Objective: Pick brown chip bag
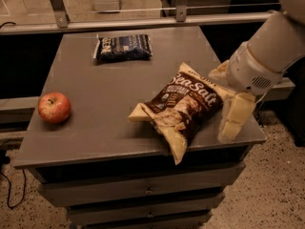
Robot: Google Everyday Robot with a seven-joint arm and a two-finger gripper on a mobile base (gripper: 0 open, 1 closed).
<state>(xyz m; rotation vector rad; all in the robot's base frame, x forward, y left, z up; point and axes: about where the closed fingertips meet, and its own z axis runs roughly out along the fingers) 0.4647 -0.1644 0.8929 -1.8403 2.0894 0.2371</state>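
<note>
Standing at the front of the cabinet, I see the large crinkly brown chip bag (183, 106) with white "Sea Salt" script and pale yellow corners lying flat on the right half of the grey tabletop (95, 128). It is turned on a diagonal. One pale corner points left toward the middle of the surface, and the lowest corner pokes out past the front edge, over the drawer fronts (143, 190). Its right side lies near the tabletop's right edge.

That is where the gripper (225, 103) is – at the right rim, on the end of the white robot arm (267, 56) that reaches in from the upper right. Its two cream-coloured fingers are spread wide apart, gripping nothing. One sits by the bag's upper right corner. The other hangs down beside the bag's lower right side, close to the front right corner of the tabletop. From here I can't say for sure whether either finger touches the bag – they are just beside it at least.

A small dark blue snack bag (124, 47) lies flat near the back edge, well apart from the brown one. A red apple (54, 107) sits near the left edge, also well apart. Between the three lies a broad stretch of bare grey surface. A metal rail (143, 23) runs along behind the back edge. Speckled floor (271, 190) shows off the right side, below the arm.
</note>
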